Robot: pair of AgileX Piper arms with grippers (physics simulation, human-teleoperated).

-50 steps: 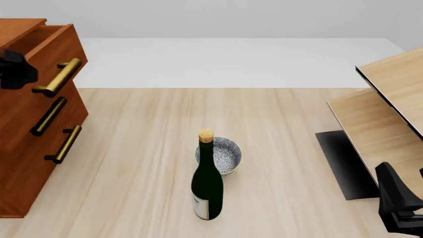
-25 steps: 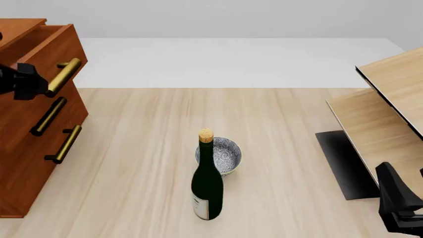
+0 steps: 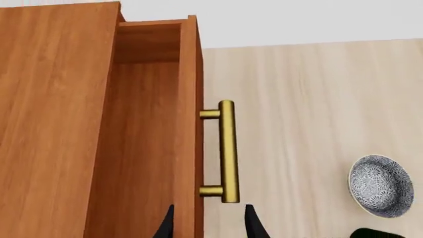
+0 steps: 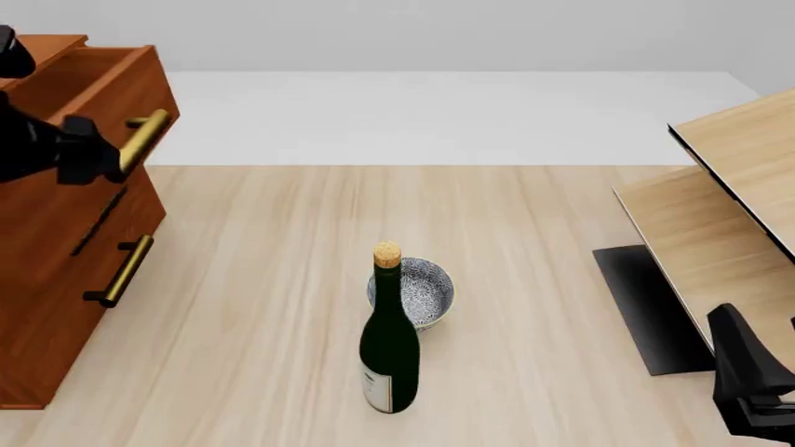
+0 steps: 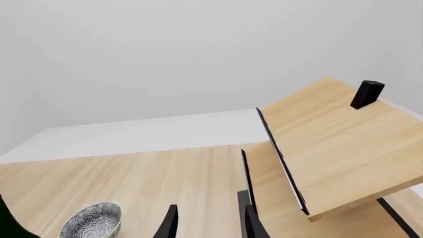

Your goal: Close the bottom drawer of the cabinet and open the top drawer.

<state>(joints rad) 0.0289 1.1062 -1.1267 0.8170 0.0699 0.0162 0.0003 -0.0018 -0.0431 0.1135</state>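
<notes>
Top drawer of the cabinet stood pulled part-way out at the front view's far left, its front panel jutting past the two drawer fronts below. Its brass handle ran along that panel. The left gripper sat right at the handle's lower end. In the left wrist view the two dark fingertips were parted, one on each side of the panel edge and the handle; the bar's near end lay between them, close to the tips. Whether the pads touched the brass could not be told, since only the tips showed at the frame's edge. The drawer showed as an open wooden box there.

The bottom drawer sat flush with the cabinet face, its own handle plain to see.

A green corked bottle stood upright mid-table, with a patterned bowl just behind it. The bowl also showed in the left wrist view.

The right gripper hung low at the table's right side, fingers apart and holding nothing, near pale plywood furniture.
</notes>
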